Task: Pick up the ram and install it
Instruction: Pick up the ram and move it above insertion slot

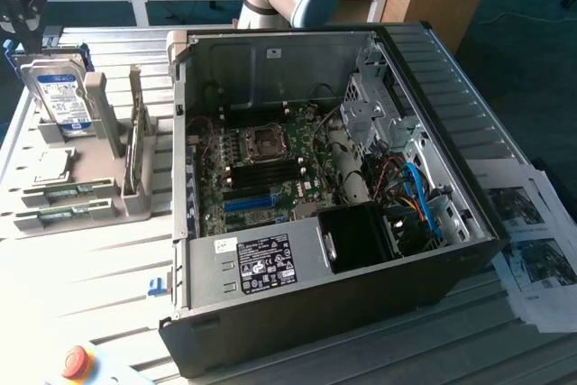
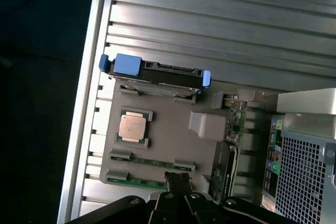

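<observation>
Wrist view puts the closed claw [image 2: 178, 181] beside the ram [image 2: 142, 182]; exterior, the motherboard [image 1: 261, 169].

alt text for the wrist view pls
The shut gripper hangs over a grey holder tray on a slatted metal table. The tray carries green ram sticks, a processor chip and a hard drive; a computer case stands beside it.

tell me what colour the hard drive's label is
Blue and white, on the hard drive; it shows best in the exterior view.
</observation>
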Robot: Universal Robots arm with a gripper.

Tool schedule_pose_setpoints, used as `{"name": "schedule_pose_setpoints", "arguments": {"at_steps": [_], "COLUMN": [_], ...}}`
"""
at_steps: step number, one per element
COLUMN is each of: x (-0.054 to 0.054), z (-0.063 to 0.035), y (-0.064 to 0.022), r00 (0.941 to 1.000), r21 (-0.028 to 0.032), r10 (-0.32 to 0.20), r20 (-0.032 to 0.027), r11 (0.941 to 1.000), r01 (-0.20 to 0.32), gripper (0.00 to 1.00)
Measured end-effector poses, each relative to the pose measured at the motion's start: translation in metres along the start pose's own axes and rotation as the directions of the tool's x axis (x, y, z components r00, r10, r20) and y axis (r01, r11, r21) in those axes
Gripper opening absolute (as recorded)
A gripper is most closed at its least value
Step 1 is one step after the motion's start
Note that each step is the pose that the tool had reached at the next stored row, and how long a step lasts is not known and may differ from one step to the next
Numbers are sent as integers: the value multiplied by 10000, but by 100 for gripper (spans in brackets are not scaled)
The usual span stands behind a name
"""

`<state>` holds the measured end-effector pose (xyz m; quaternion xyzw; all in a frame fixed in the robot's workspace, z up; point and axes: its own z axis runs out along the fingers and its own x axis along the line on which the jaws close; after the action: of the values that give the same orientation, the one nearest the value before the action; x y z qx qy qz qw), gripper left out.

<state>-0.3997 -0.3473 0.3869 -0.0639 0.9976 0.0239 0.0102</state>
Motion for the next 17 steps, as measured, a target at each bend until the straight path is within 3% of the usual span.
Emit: {"name": "schedule_pose_setpoints", "arguments": {"at_steps": [8,17], "x": [0,0], "z": [0,0], "y": [0,0], "r00": [9966,9901], "r21": [-88,-353], "r10": [-819,-1405], "r20": [-25,9], "r11": [9966,9895], "r01": [819,1404], "gripper": [10,10]}}
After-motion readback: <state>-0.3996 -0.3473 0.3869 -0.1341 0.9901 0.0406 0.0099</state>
